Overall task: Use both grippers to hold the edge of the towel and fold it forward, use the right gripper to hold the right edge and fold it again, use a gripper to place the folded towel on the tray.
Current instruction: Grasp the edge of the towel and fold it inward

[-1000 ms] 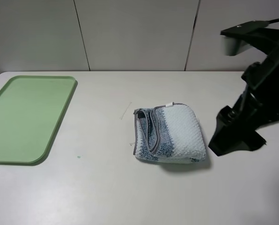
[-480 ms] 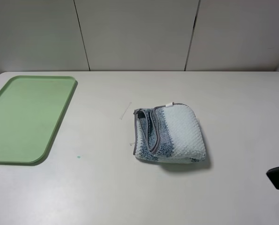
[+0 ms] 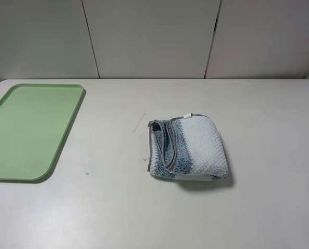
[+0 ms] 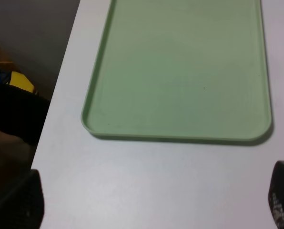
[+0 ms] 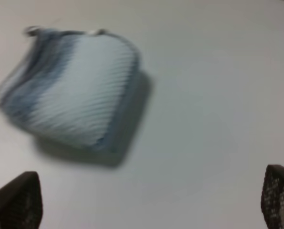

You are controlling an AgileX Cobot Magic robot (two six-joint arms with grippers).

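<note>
Exterior high view: I no longer see either arm over the table (image 3: 144, 218). One second ago the right arm stood just right of the towel. Half a second ago only a dark corner of it showed at the near right edge. Now it is out of this view altogether.

1. The tray (image 3: 30, 129) lies at the far left with nothing on it, exactly where it was.
2. The towel (image 3: 188, 148) lies near the middle of the table, well apart from the tray. It is a compact folded bundle and has not shifted over the last second.
3. The right gripper (image 5: 147, 198) has its jaws spread wide and holds nothing. In its wrist view the towel lies beyond the fingertips, clear of them, and the picture is smeared, so I judge that the arm is moving.
4. The left gripper (image 4: 150, 202) is also spread wide and empty, hanging back from the near end of the tray.
5. The grey hem (image 3: 167, 142) curls across the left part of the bundle, and the white tag (image 3: 186, 115) sits at its far edge.

Assessment: both folds look complete and the right arm has let go and pulled back. Only the transfer to the tray is left, and it requires a fresh grasp on the bundle.
</note>
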